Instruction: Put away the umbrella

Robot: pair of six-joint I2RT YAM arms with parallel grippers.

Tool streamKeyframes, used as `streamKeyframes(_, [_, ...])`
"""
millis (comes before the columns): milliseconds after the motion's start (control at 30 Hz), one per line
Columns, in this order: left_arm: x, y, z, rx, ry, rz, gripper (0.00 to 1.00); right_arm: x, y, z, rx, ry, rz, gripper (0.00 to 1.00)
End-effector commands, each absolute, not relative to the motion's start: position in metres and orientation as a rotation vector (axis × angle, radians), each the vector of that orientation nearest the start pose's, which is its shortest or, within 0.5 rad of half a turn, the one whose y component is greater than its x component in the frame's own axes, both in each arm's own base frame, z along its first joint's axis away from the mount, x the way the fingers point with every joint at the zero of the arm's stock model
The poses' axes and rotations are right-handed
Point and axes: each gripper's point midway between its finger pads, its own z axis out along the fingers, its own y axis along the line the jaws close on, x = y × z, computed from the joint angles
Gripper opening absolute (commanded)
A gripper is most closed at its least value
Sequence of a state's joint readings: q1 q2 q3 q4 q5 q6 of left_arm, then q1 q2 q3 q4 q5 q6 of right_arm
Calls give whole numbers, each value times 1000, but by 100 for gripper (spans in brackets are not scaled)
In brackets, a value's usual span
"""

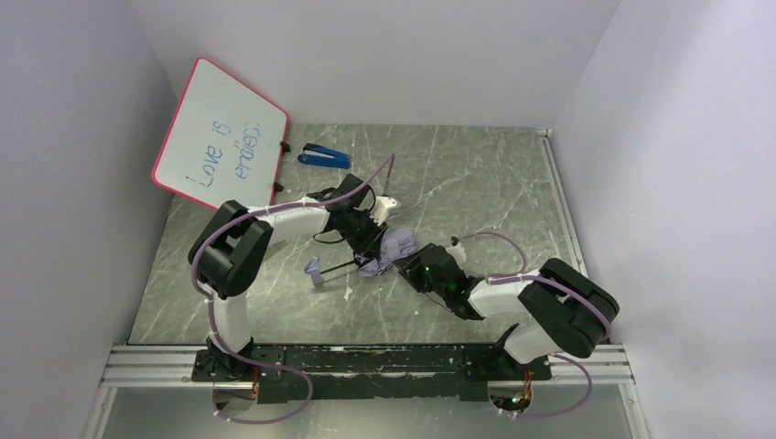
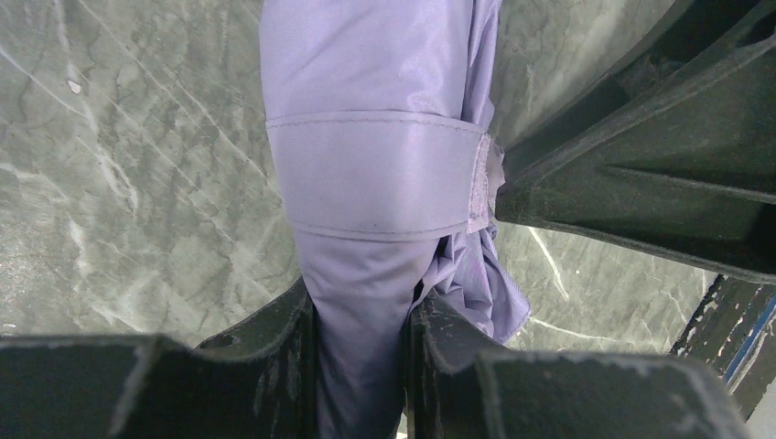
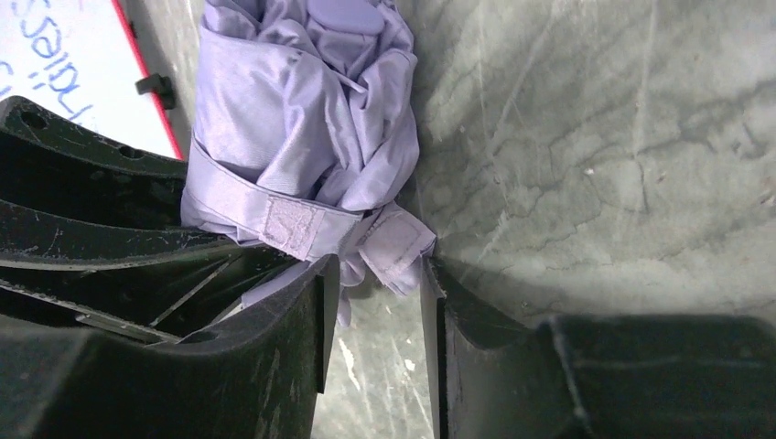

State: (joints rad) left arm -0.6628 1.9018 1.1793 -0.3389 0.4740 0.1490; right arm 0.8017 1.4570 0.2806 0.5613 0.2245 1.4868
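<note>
Because both arms meet over it in the top view, the umbrella point(image 1: 395, 245) is seen only as a small lilac bundle near the middle of the table point(image 1: 476, 183). It is wedged between the left gripper point(image 1: 371, 241) and the right gripper point(image 1: 407, 263). Whether either set of jaws is closed cannot be made out from above. The lilac handle point(image 1: 314, 272) is seen out to the left, joined to the bundle by a thin dark shaft. A whiteboard point(image 1: 220, 133) and a blue stapler point(image 1: 325, 157) are seen close together at the upper left.

In the left wrist view the handle is cut off. The folded lilac cloth is shown running straight up from between the two black fingers point(image 2: 274, 357), which are clamped on it from both sides. A strap point(image 2: 375, 174) is wrapped around the bundle just beyond the fingertips. The black body at the right is only partly in frame.

In the right wrist view the bundle's crumpled end and the strap's fastening patch are shown, which the other views hide. The fingers point(image 3: 297, 329) are held apart, with bare table seen through the gap. The strap's loose end lies at their mouth and is not pinched.
</note>
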Motion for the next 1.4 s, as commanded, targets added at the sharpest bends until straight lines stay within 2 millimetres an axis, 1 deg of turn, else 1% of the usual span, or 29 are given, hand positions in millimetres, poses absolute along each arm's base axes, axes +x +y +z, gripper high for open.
streamKeyframes(0, [264, -276, -17, 1184, 2576, -611, 5, 240, 221, 6, 762, 2238, 721, 42])
streamKeyframes(167, [264, -275, -17, 1183, 2573, -602, 5, 243, 214, 8, 626, 2246, 663, 43])
streamKeyframes(300, [265, -275, -17, 1183, 2573, -598, 5, 249, 213, 14, 512, 2237, 645, 44])
streamKeyframes(400, [265, -275, -17, 1183, 2576, -597, 5, 253, 217, 16, 435, 2244, 674, 44])
streamKeyframes(533, [265, -276, -18, 1180, 2575, -605, 5, 257, 225, 17, 373, 2255, 736, 43])
streamKeyframes(600, [265, -277, -19, 1185, 2583, -605, 5, 258, 226, 19, 339, 2250, 735, 43])
streamKeyframes(733, [268, -276, -17, 1183, 2583, -583, 5, 260, 220, 18, 275, 2254, 675, 43])
streamKeyframes(900, [269, -276, -16, 1166, 2574, -581, 5, 267, 210, 17, 178, 2263, 586, 44])
streamKeyframes(1067, [269, -275, -17, 1163, 2575, -577, 5, 275, 202, 19, 140, 2253, 522, 45])
streamKeyframes(1233, [268, -275, -17, 1164, 2576, -581, 5, 278, 207, 22, 75, 2237, 532, 45])
streamKeyframes(1367, [271, -275, -12, 1156, 2552, -573, 5, 276, 220, 24, 8, 2231, 602, 45])
